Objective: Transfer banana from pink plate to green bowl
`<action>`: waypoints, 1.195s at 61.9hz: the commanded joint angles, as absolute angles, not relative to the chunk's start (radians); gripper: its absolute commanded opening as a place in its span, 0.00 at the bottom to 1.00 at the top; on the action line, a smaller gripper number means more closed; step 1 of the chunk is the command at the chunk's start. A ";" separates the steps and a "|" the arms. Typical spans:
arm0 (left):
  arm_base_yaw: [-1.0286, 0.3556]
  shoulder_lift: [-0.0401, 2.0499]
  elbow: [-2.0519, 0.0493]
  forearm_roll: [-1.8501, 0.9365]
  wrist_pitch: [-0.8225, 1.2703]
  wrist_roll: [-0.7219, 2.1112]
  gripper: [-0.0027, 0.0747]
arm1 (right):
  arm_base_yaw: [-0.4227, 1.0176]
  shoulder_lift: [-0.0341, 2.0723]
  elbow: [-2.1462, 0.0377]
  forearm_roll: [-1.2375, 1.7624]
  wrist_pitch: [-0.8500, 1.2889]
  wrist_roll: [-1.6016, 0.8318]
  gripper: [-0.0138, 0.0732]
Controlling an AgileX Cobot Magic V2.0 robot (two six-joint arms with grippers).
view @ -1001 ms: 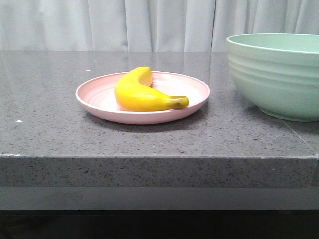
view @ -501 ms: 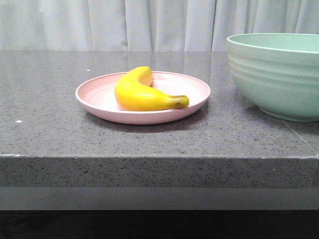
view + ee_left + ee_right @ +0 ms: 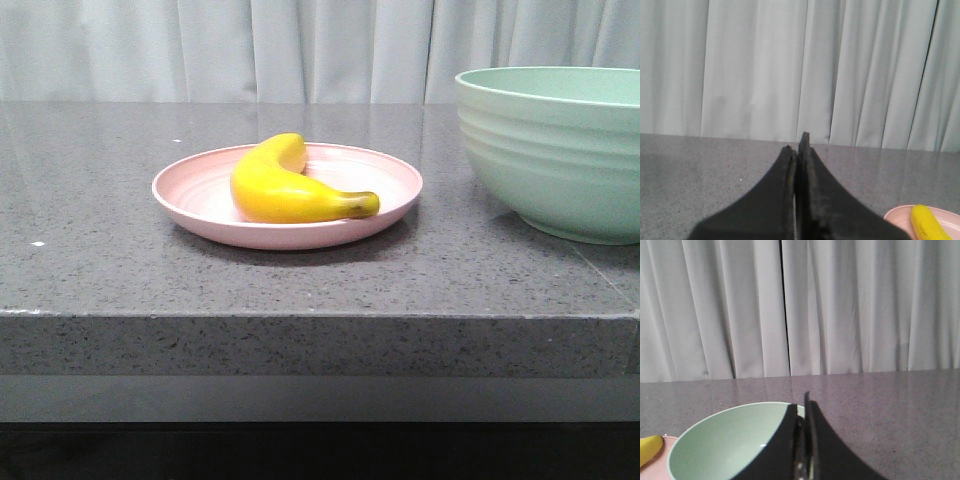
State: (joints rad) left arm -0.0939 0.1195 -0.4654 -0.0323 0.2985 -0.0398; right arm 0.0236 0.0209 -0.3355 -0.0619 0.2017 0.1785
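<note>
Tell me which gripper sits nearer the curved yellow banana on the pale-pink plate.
Probably the left gripper: its view shows the curved yellow banana and pale-pink plate close beside it. The right gripper hangs by the mint-green bowl, the banana beyond it.

The green bowl (image 3: 555, 150) runs off the front view's right edge, the banana (image 3: 290, 185) hides part of the pink plate (image 3: 190, 195) floor, and both wrist views crop the banana and plate.
</note>
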 commanded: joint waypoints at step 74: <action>-0.101 0.605 -0.705 0.017 0.450 -0.048 0.64 | 0.021 0.572 -0.680 -0.098 0.679 0.166 0.65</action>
